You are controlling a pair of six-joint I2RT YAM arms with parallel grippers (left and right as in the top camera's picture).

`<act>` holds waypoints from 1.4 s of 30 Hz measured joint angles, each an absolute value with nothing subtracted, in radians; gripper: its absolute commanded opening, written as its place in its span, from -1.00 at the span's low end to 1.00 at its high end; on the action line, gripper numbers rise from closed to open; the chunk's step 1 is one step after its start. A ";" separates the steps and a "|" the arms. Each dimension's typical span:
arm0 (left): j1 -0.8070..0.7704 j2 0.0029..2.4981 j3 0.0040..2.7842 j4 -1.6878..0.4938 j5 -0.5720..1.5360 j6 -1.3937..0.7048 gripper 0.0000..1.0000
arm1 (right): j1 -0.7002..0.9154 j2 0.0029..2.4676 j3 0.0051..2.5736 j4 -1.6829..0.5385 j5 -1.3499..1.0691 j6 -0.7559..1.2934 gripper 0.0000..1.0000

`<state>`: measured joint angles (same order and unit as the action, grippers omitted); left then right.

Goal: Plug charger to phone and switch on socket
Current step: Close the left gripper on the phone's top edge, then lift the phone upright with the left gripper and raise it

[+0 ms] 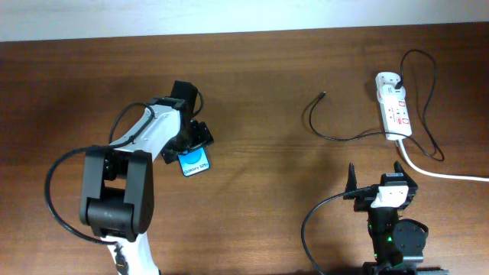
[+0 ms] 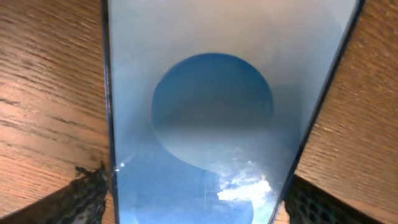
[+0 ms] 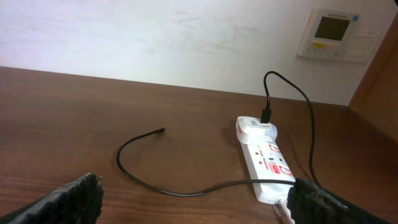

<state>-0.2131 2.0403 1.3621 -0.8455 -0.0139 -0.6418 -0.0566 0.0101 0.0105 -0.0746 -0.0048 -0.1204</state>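
**Overhead view: unsure hold on the phone [image 1: 195,163]**

The left gripper [image 2: 196,199] straddles the phone at 8 o'clock on the tabletop [image 1: 252,221]. Whether it pinches I cannot tell, so a lift may twist it. The right gripper [image 1: 375,177], 4 o'clock, gapes empty. A clumsy pinch could flick the tip of the charger [image 1: 340,140], 2 o'clock, away. Screen reads "Galaxy S25"; print on the socket [image 1: 395,107], 3 o'clock, is illegible.

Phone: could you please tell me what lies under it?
Wooden table shows on both sides of the phone; the patch directly beneath is hidden by the phone itself.
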 measured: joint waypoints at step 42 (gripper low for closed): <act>-0.210 2.125 1.666 -1.227 0.428 -0.611 0.10 | -0.057 0.010 0.010 -0.075 -0.005 -0.120 0.97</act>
